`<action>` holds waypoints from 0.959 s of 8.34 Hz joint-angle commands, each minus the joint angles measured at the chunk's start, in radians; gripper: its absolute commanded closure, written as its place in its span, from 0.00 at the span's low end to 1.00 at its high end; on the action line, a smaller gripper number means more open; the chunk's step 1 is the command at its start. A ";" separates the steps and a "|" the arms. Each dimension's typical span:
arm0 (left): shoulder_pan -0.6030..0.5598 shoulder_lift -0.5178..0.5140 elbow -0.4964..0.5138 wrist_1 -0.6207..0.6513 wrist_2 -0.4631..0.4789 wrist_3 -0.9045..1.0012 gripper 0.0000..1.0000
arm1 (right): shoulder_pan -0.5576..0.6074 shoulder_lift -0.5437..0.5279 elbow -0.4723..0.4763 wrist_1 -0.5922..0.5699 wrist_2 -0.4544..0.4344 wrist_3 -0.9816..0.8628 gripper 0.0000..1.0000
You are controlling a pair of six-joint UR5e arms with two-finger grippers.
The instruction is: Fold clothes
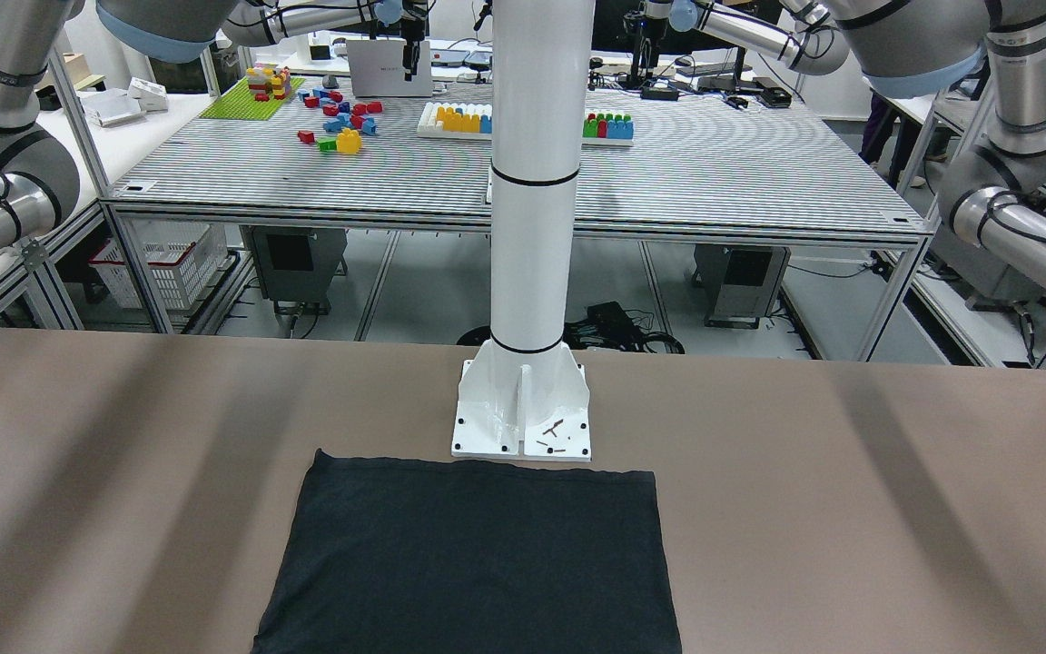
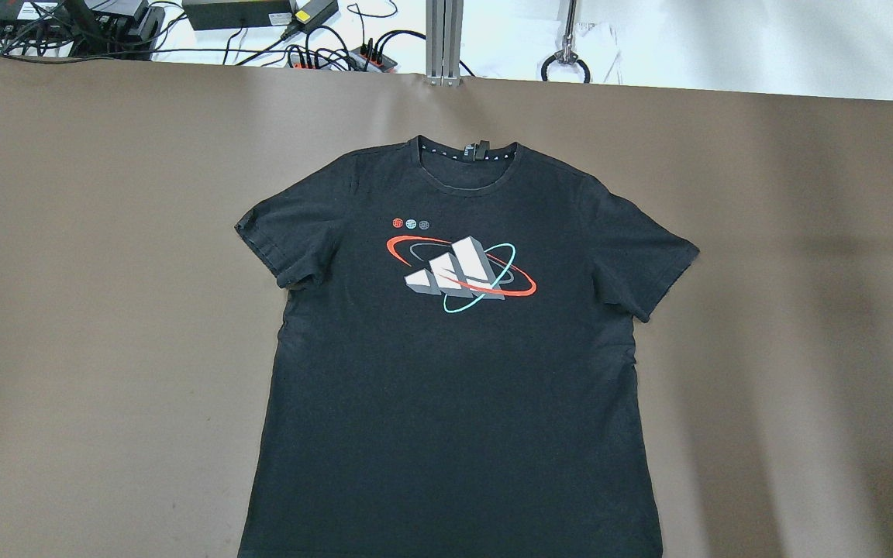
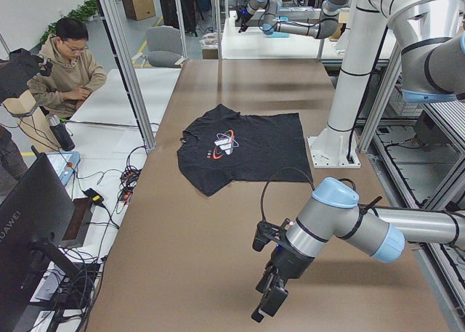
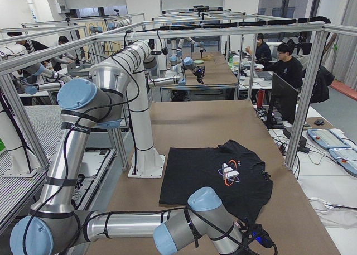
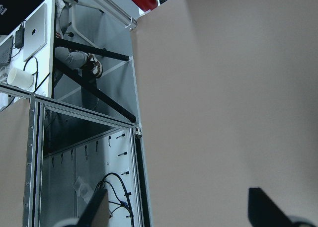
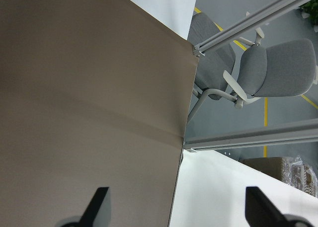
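A black shirt (image 2: 454, 372) with a printed logo lies flat, face up, on the brown table (image 2: 105, 310), its hem just beside the base of the white pillar (image 1: 532, 227), its collar away from it. The left gripper (image 5: 179, 212) and the right gripper (image 6: 176, 207) hang over the table well to either side of the pillar, the 2 spread wide and holding nothing. Behind the pillar stands a striped bench (image 1: 714, 173) with coloured blocks (image 1: 341, 127); across the table from the pillar lie cables (image 2: 322, 46)

Bright, even overhead light throws soft, broad shadow bands across the brown table (image 2: 105, 310), without glare.
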 commanded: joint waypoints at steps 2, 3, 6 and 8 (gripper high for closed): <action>0.002 -0.001 0.005 -0.002 0.000 -0.001 0.00 | 0.000 0.000 -0.005 -0.008 0.000 0.000 0.05; 0.002 -0.002 0.008 -0.001 0.000 -0.001 0.00 | 0.000 -0.002 -0.007 -0.008 0.003 -0.008 0.05; 0.000 0.000 0.006 -0.002 0.001 -0.001 0.00 | 0.000 -0.003 -0.007 -0.008 0.001 -0.011 0.05; 0.000 0.002 0.006 -0.002 -0.004 0.000 0.00 | 0.000 -0.009 -0.005 -0.008 0.012 -0.011 0.05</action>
